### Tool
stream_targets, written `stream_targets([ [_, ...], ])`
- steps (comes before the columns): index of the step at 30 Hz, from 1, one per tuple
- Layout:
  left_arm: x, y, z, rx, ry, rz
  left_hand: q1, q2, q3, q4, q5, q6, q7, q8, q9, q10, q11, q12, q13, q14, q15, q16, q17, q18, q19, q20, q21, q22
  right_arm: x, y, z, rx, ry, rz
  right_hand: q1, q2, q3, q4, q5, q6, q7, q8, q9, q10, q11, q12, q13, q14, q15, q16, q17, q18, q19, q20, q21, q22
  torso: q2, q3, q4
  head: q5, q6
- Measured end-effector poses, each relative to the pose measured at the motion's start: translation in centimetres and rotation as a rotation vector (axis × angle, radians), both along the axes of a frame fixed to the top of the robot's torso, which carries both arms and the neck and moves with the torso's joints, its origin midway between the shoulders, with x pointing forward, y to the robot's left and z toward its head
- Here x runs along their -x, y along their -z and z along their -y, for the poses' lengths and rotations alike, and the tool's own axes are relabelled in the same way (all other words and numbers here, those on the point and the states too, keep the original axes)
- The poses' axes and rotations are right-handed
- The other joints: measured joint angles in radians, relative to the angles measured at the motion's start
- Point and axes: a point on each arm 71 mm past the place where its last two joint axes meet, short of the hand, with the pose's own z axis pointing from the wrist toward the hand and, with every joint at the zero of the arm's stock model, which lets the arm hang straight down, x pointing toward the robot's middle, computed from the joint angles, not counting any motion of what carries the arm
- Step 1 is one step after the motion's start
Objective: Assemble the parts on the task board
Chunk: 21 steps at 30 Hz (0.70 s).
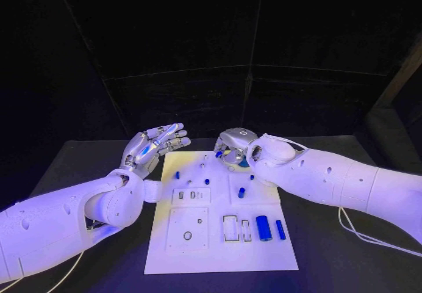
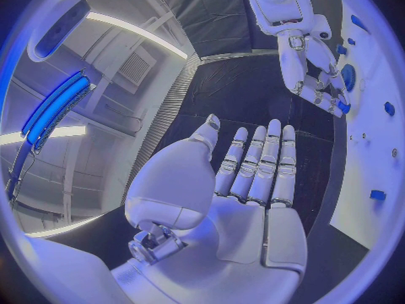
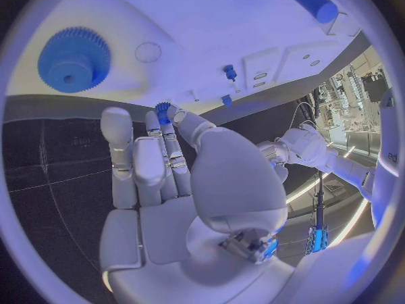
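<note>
Head view: right hand (image 1: 236, 146) over the task board's (image 1: 220, 256) far edge; left hand (image 1: 154, 146) spread, empty, beside its far left corner.
Right wrist view: fingertips pinch a small blue part (image 3: 163, 108); blue gear (image 3: 74, 59) lies just beyond them.

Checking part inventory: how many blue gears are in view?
2: a large gear on the task board, a small gear pinched by the right hand. Others may hide under that hand.
</note>
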Motion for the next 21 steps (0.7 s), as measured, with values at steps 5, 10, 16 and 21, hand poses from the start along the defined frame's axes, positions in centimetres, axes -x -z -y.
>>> stream_targets([
  [5, 0.0, -0.1, 0.1, 0.001, 0.002, 0.001, 0.000, 0.000, 0.000, 0.000, 0.000, 0.000, 0.000, 0.000, 0.000, 0.000, 0.000, 0.000, 0.000, 0.000, 0.000, 0.000, -0.001, 0.000, 0.003, -0.003, 0.000, 0.000, -0.3, -0.1, -0.8, -0.020, 0.002, 0.008, -0.002, -0.010, 0.006, 0.006, -0.001, 0.000, 0.000, 0.000, 0.000, 0.000, 0.000, 0.000, 0.000, 0.000, 0.000, 0.004, 0.004, 0.000, 0.000, 0.000, 0.007, 0.006, 0.002, 0.0000, 0.0019, 0.001, 0.000],
  [10, 0.0, -0.2, 0.1, 0.001, 0.003, 0.004, 0.000, 0.000, 0.000, 0.000, 0.000, 0.000, 0.000, 0.000, 0.000, 0.000, 0.000, 0.000, -0.001, 0.000, 0.000, -0.004, -0.002, 0.000, 0.007, 0.000, 0.000, 0.000, -0.4, -0.1, -1.8, -0.031, -0.003, 0.007, -0.007, -0.015, 0.006, 0.005, -0.001, 0.000, 0.000, 0.000, 0.000, 0.000, 0.000, 0.000, 0.000, 0.000, 0.000, 0.004, 0.004, 0.000, 0.000, 0.000, 0.007, 0.007, 0.006, -0.0007, 0.0047, 0.003, -0.001],
  [16, -0.1, -0.3, 0.1, 0.001, 0.003, 0.007, 0.000, 0.000, 0.000, 0.000, 0.000, 0.000, 0.000, 0.000, 0.000, 0.000, 0.000, 0.000, -0.001, 0.000, 0.000, -0.004, -0.002, 0.000, 0.007, 0.000, 0.000, 0.000, -0.7, 0.0, -2.5, -0.034, -0.005, 0.005, -0.007, -0.015, 0.006, 0.005, -0.001, 0.000, 0.000, 0.000, 0.000, 0.000, 0.000, 0.000, 0.000, 0.000, 0.000, 0.004, 0.005, 0.000, 0.000, 0.000, 0.007, 0.007, 0.009, -0.0013, 0.0071, 0.002, 0.000],
  [21, -0.1, -0.5, 0.1, 0.002, 0.004, 0.009, 0.000, 0.000, 0.000, 0.000, 0.000, 0.000, 0.000, 0.000, 0.000, 0.000, 0.000, 0.000, -0.001, 0.000, 0.000, -0.004, -0.001, 0.000, 0.007, 0.000, 0.000, 0.000, -0.9, 0.1, -2.9, -0.030, -0.002, 0.001, -0.007, -0.015, 0.009, 0.008, -0.001, 0.000, 0.000, 0.000, -0.001, 0.000, 0.000, -0.006, 0.000, 0.000, 0.000, 0.004, 0.006, 0.000, 0.000, 0.000, 0.007, 0.007, 0.010, -0.0022, 0.0079, 0.001, -0.001],
])
